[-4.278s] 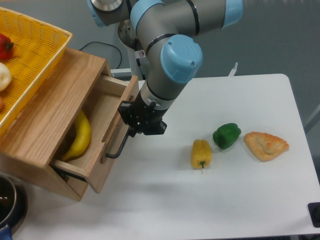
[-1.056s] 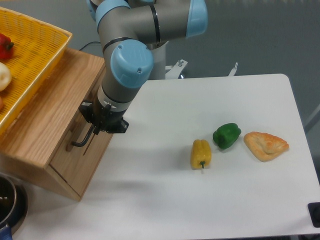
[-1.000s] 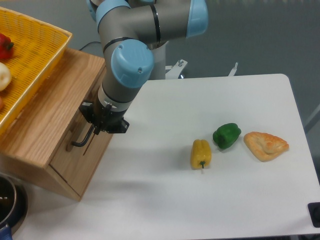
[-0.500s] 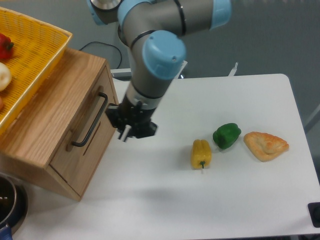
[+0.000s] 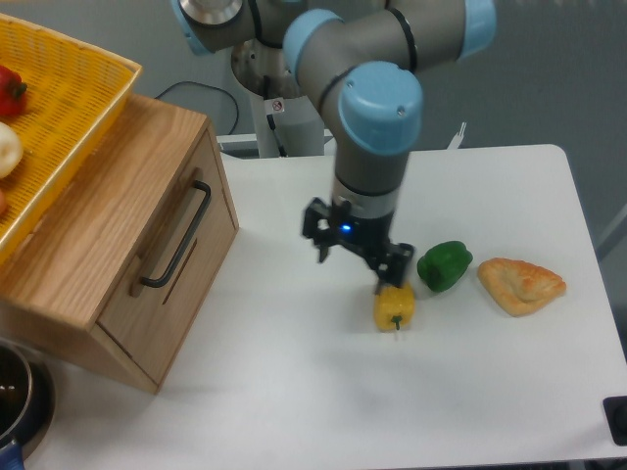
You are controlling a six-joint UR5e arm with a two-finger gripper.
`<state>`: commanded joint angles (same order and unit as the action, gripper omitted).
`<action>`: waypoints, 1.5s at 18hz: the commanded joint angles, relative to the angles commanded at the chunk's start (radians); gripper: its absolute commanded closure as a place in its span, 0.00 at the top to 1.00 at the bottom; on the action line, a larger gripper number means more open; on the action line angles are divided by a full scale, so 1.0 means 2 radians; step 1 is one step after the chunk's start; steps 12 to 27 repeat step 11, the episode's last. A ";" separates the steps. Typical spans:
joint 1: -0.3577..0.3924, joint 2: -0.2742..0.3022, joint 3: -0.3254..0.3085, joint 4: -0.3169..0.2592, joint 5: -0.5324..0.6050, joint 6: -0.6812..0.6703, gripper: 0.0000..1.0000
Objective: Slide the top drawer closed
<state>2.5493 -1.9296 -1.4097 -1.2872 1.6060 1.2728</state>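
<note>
I see the light oak top drawer with black bar handle [image 5: 174, 240] flush in its wooden cabinet [image 5: 88, 235]. My black two-finger gripper [image 5: 355, 257], fingers spread, empty, hangs well right of it, just above a yellow bell pepper [image 5: 394, 305].

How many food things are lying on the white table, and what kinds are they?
Yellow pepper: 1
Green pepper: 1
Pastry: 1
Total: 3
</note>
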 joint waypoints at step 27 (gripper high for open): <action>0.053 -0.068 0.018 0.028 0.015 0.129 1.00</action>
